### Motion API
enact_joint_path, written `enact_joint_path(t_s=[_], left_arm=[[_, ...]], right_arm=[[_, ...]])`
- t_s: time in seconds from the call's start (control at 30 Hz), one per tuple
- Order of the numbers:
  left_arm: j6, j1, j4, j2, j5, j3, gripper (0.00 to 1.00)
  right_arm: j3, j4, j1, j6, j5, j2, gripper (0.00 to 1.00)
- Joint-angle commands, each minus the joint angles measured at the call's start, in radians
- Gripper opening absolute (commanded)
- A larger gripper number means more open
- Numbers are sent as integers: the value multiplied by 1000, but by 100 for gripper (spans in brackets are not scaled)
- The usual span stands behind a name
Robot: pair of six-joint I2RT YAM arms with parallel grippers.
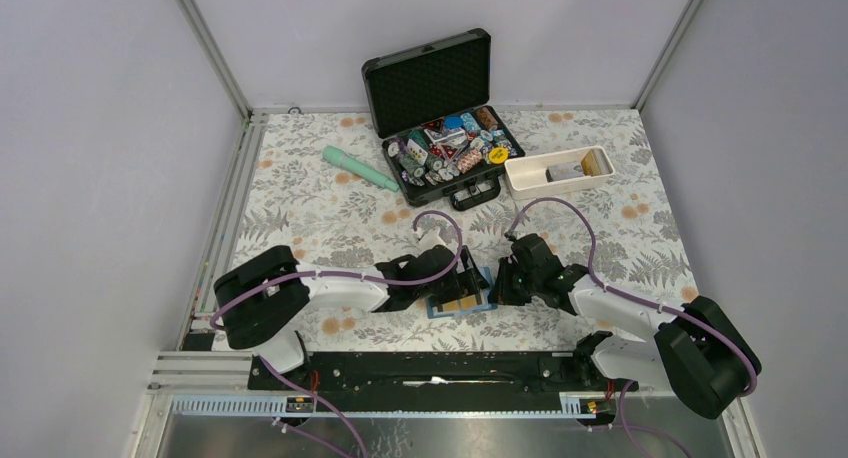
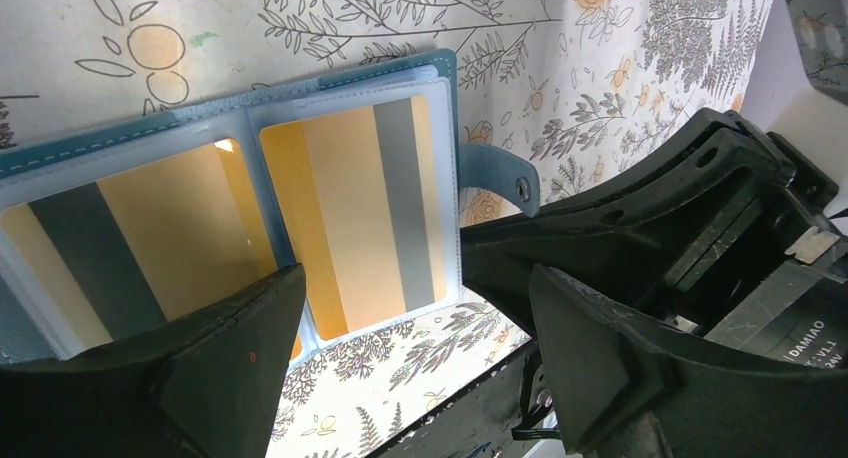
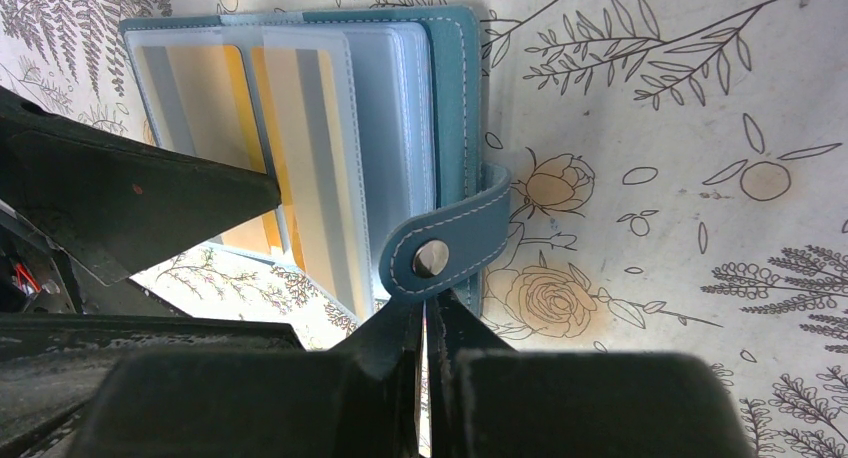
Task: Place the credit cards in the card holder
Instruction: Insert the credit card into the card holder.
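The teal card holder (image 1: 440, 311) lies open on the floral cloth between my two grippers. Two orange-gold credit cards with grey stripes sit in its clear pockets, one on the left (image 2: 150, 248) and one on the right (image 2: 350, 208). They also show in the right wrist view (image 3: 305, 158). My left gripper (image 2: 415, 308) is open and empty, its jaws straddling the holder's near edge (image 2: 100, 150). My right gripper (image 3: 425, 313) is shut at the holder's snap strap (image 3: 440, 243), which is lifted off the cloth. It also shows in the top view (image 1: 497, 283), facing the left gripper (image 1: 455, 278).
An open black foam-lined case (image 1: 428, 78) full of small colourful items stands at the back middle. A long white tray (image 1: 557, 171) holding small items lies to its right. A mint-green cylinder (image 1: 360, 168) lies to its left. A black rail (image 1: 430, 368) runs along the near edge.
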Motion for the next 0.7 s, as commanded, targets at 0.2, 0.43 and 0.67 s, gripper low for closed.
enact_joint_path(t_s=[0.2,0.43,0.67], left_arm=[[33,-1,93,-10,1,-2,86],[29,-1,133,32,38,7,86],[45,-1,137,41,39,21,86]], right_arm=[[-13,-30,7,0,3,4,0],[-12,-30,6,0,3,3,0],[-8,-41,7,-1,6,-6,0]])
